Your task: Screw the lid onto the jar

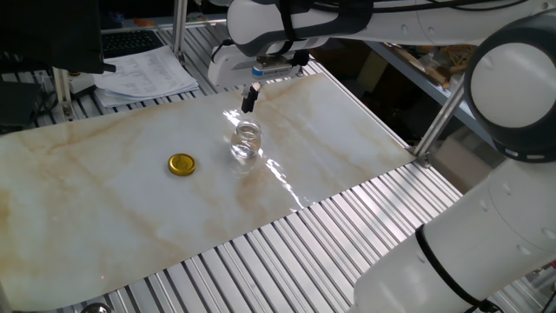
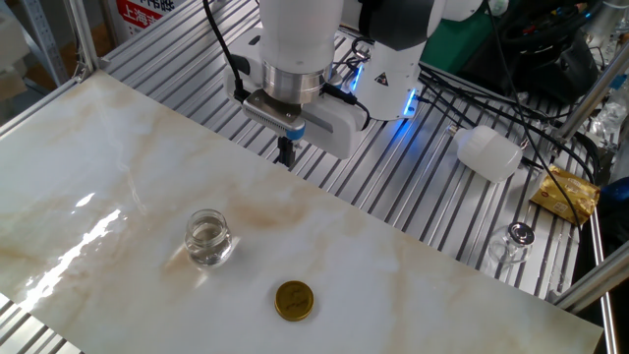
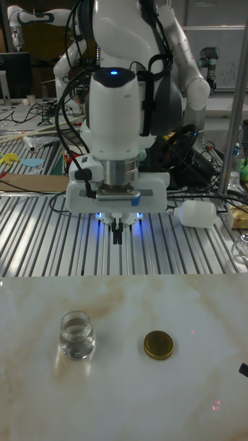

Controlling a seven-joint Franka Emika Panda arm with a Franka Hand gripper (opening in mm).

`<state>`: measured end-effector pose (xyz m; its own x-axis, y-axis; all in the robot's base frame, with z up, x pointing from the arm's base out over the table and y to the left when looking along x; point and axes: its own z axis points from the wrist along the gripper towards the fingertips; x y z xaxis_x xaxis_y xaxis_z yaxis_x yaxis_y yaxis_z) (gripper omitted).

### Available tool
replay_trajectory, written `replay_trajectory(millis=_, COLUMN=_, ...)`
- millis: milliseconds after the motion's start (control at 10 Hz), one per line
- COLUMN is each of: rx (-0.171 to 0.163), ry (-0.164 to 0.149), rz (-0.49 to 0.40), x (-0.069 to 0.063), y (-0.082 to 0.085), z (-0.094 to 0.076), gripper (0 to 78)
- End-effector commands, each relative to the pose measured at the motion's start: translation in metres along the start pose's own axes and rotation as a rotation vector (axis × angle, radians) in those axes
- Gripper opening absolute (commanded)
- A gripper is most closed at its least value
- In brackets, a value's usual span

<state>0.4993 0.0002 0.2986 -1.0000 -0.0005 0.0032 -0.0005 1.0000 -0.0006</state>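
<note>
Tabletop (image 2: pixel 413 265): marble-patterned sheet lying over a ribbed aluminium frame, carrying only the two task items.

Arm: hanging above the far edge of the sheet, wrist pointing straight down. Claw (image 2: pixel 286 153) is hovering in the air, clear of both items, carrying nothing. Its fingers are pressed together into one dark tip in all three views; no gap is showing between them.

Jar (image 2: pixel 209 238): standing upright on the sheet, mouth open, nothing on its neck. In the tall view it is sitting left of the lid, near but not touching.

Lid (image 2: pixel 294 300): lying flat on the sheet beside the jar, apart from it, gold face catching the light. Its closed top face is up.

Progress, as judged: nothing is being done yet on the task proper. Lid is not picked up, not placed on the mouth, not turned. All steps are remaining: spreading the claw, descending on the lid, gripping it, carrying it over the jar, seating it on the threads, twisting it down.
</note>
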Motion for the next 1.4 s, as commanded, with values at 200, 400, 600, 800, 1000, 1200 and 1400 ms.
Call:
replay_trajectory(millis=200, rx=0.031, ry=0.074, rz=-0.174, x=-0.0001, y=0.0001, z=-0.0007, gripper=0.0)
replay_trajectory(millis=400, rx=0.047, ry=0.079, rz=-0.180, x=-0.0014, y=0.0013, z=-0.0038, gripper=0.0)
replay_trajectory(millis=600, rx=0.038, ry=0.079, rz=-0.177, x=-0.0013, y=0.0013, z=-0.0039, gripper=0.0)
replay_trajectory(millis=800, rx=0.036, ry=0.079, rz=-0.177, x=-0.0013, y=0.0013, z=-0.0041, gripper=0.0)
replay_trajectory(millis=1000, rx=0.034, ry=0.078, rz=-0.179, x=-0.0013, y=0.0013, z=-0.0047, gripper=0.0)
replay_trajectory(millis=1200, rx=0.034, ry=0.080, rz=-0.181, x=-0.0011, y=0.0011, z=-0.0068, gripper=0.0)
replay_trajectory(millis=1400, rx=0.034, ry=0.083, rz=-0.181, x=-0.0009, y=0.0010, z=-0.0087, gripper=0.0)
